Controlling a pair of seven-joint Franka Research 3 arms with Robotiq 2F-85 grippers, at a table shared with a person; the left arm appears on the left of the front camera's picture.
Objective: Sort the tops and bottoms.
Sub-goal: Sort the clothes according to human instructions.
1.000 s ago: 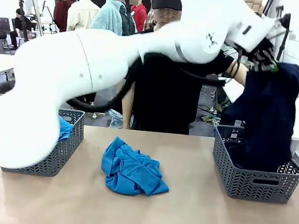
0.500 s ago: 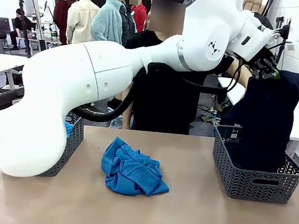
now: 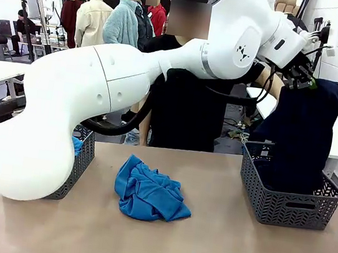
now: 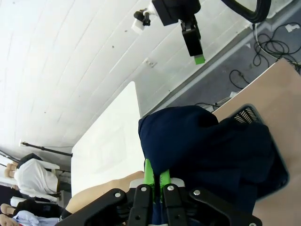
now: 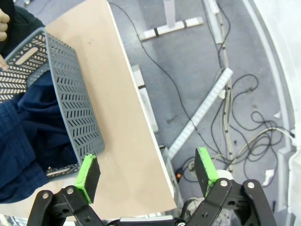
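My left gripper (image 3: 302,77) is high over the right grey basket (image 3: 287,206), shut on a dark navy bottom (image 3: 299,138). The garment hangs down into that basket. In the left wrist view the green fingers (image 4: 149,174) pinch the top edge of the navy bottom (image 4: 202,146). A crumpled sky-blue top (image 3: 149,190) lies mid-table. Another blue top (image 3: 73,146) sits in the left grey basket (image 3: 73,173). My right gripper (image 5: 146,172) is open and holds nothing, up above the table's right end, looking down on the basket (image 5: 70,103) and the navy fabric (image 5: 26,141).
A person in a black T-shirt (image 3: 188,104) stands at the far side, one forearm (image 3: 269,83) behind the hanging garment. My left arm (image 3: 99,85) spans the table from left to right. Cables (image 5: 235,108) lie on the floor past the table's right edge (image 5: 136,117).
The left arm has shifted its elbow back and the gripper with the navy bottom has settled slightly lower over the right basket. The blue top on the table has not moved.
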